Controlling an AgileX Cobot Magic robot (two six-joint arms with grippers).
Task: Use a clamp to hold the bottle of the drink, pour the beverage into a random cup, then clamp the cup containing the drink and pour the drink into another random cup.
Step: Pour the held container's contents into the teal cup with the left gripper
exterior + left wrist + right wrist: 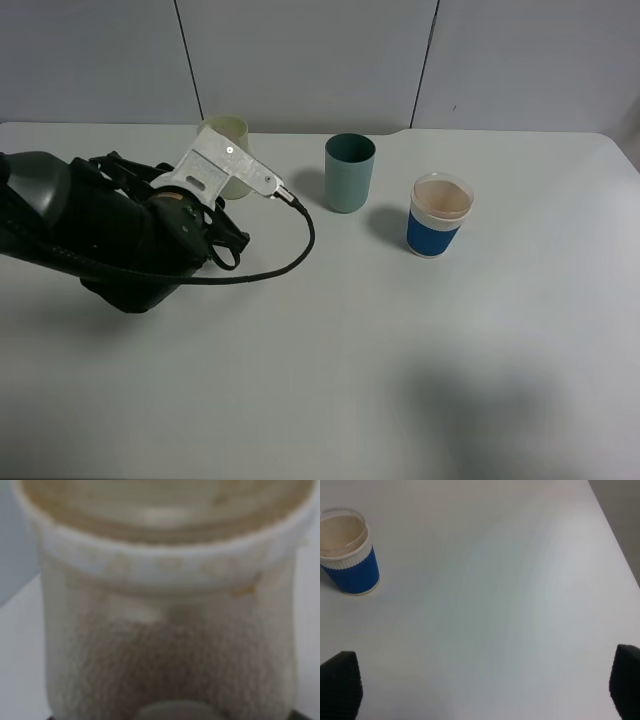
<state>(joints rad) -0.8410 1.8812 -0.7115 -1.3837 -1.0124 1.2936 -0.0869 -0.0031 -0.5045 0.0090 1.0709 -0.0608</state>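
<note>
Matte white table [320, 380], smooth and flat, rounded far corners. A grey panelled wall [310, 60] stands behind it.

Black left arm [90, 230]: bulky, rounded casing, lying low over the table's left side. It carries an angular silver metal bracket [225, 165]. A glossy black cable [290, 255] loops out from the bracket and back under the arm.

Left gripper [205, 225]: closed, mostly hidden under the bracket. Its wrist view is filled by the pale yellow-green tumbler [165, 630], so it appears clamped on that. The tumbler is blurred: wide pale round mouth with a moulded rim, walls filmed brownish. Cannot tell whether any liquid is left in it.

Pale yellow-green tumbler [232, 128]: smooth, round, at the far edge, partly behind the bracket.

Plain teal straight-sided tumbler [350, 175]: opaque, matte, upright. It stands to the right of the yellow-green one, well apart from it.

Short translucent whitish cup with a broad blue band [438, 225] [350, 565]: upright, near the teal tumbler's right side, not touching. The band looks finely ribbed, and the pale collar above it is ridged. It holds pale brown liquid [441, 198] [340, 532] close to the rim.

Right gripper [482, 685]: spread wide, black fingertips [340, 685] at opposite edges of its wrist view, nothing between them. Only bare table lies below, with the banded cup off to one side.
</note>
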